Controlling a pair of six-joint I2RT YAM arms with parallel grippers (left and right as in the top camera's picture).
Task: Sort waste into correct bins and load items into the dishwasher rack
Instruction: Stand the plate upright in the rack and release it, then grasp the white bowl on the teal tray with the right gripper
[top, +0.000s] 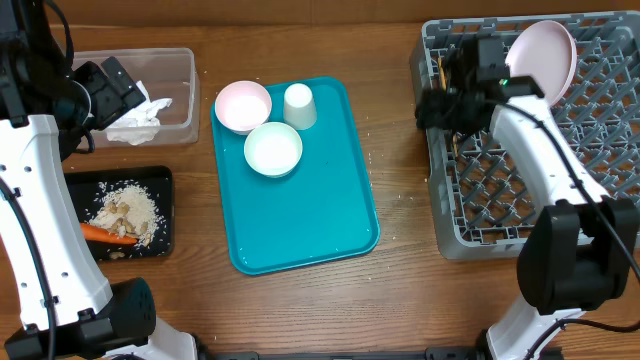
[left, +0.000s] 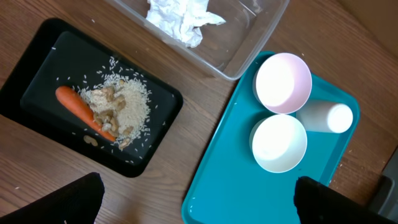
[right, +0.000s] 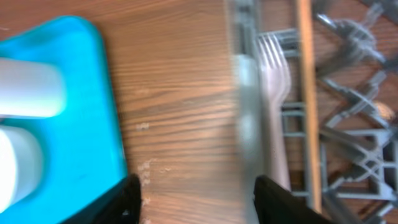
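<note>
Your right end effector (right: 202, 202) hung over the 9 o'clock wall of the dishwasher rack (top: 470, 245). Its fingers were apart with nothing between them. Just under it the fork (right: 272, 68) and the chopstick (right: 305, 93) lay side by side along that wall, probably where cutlery is easiest to drop in. The pink plate (top: 545, 58) stood on edge among the pegs at the rack's 12 o'clock side, propped as a plate should be for washing.

Your left end effector (left: 199, 202) was spread fully wide and empty, above the tabletop (top: 400, 150) toward 9 o'clock.

At 10 o'clock the clear tub (top: 190, 60) held only the crumpled tissue (top: 140, 118). At 8 o'clock the black tray (left: 37, 68) held the rice (top: 130, 208) and food scraps with the carrot (top: 105, 235) on their edge. The teal tray (top: 300, 220) in the middle carried the pink bowl (top: 243, 105), the white bowl (top: 273, 150) and the cup (top: 299, 105), standing upside down, none yet loaded.
</note>
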